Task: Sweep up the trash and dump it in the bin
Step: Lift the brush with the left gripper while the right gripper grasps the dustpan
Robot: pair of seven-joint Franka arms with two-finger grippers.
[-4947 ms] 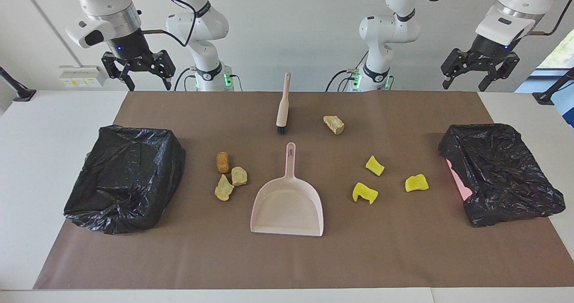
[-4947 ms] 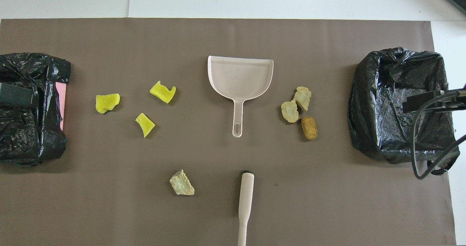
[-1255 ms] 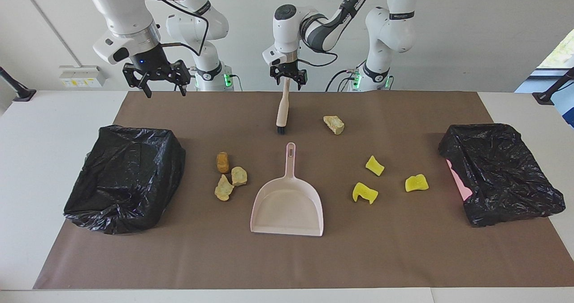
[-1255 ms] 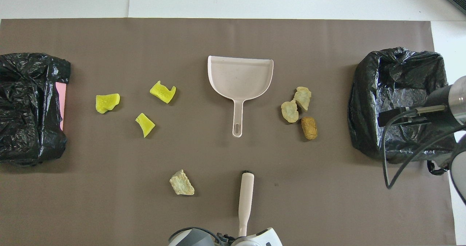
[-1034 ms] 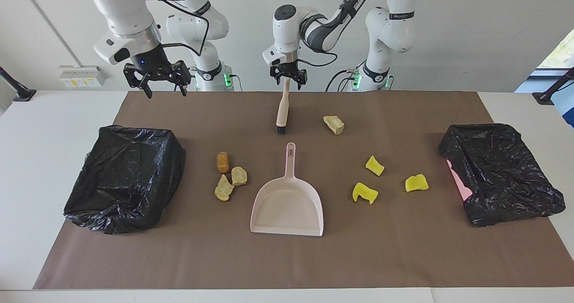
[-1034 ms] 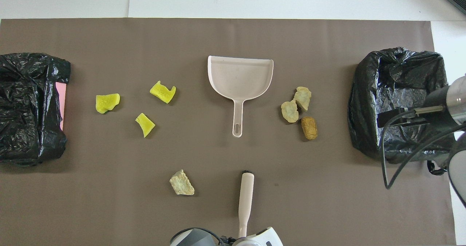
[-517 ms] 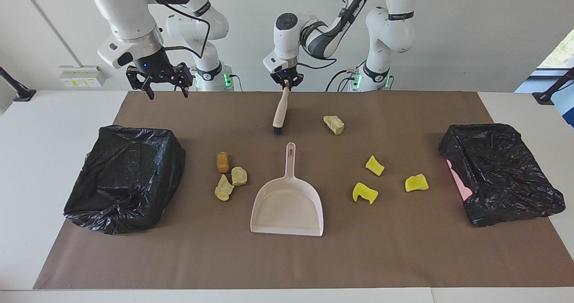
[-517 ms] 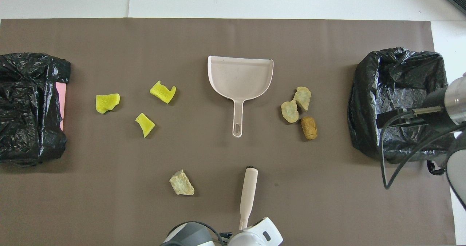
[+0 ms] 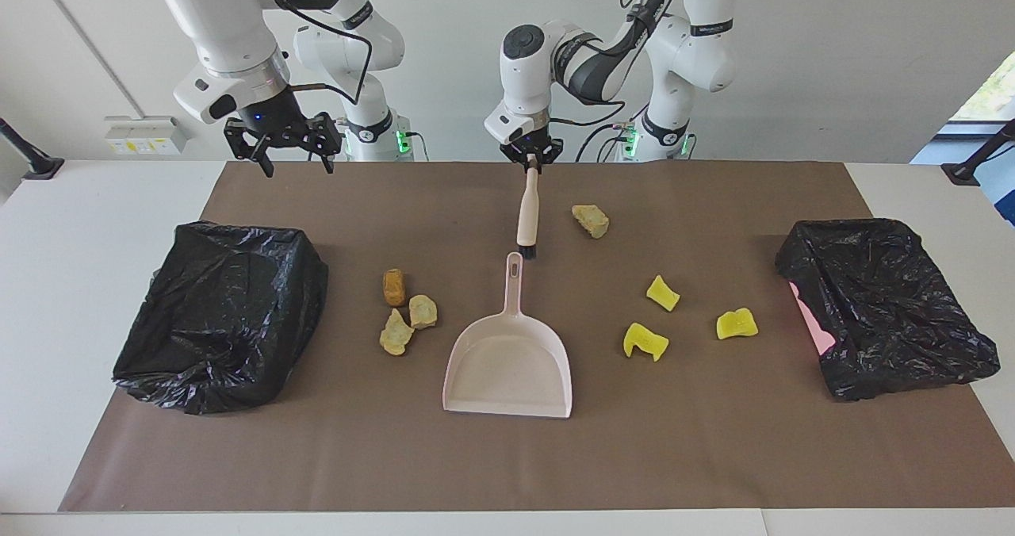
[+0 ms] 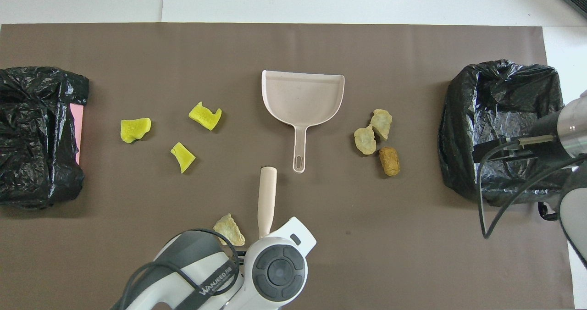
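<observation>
Trash: seven lumps loose on the brown mat (image 9: 714, 457) covering the table (image 9: 95, 203). Three yellow chunks (image 9: 645, 340) (image 10: 205, 116) grouped toward the left arm's end of the table, near the middle of the mat's depth. Three tan and orange-brown pieces (image 9: 408, 312) (image 10: 376, 133) clustered toward the right arm's end, two of them touching. Fourth tan piece (image 9: 591, 220) (image 10: 229, 229) alone nearer the robots' edge, beside the brush.

Pink dustpan (image 9: 509, 361) (image 10: 302, 99) flat at mat centre, handle toward the robots' edge, pan empty.

Two bins lined with black bags: right-end bin (image 9: 218, 314) (image 10: 502, 126) at the right arm's end of the table, left-end bin (image 9: 888, 306) (image 10: 39, 135) at the left arm's end, pink wall showing under its liner.

Left claw (image 9: 532, 158) clamped on the handle tip of the brush (image 9: 528, 211) (image 10: 267, 200); brush held nearly level, black bristles down, just beside the dustpan handle's end; bristle contact with the mat not resolvable.

Right claw (image 9: 294, 155) jaws apart, holding nothing, raised over the right-end bin.
</observation>
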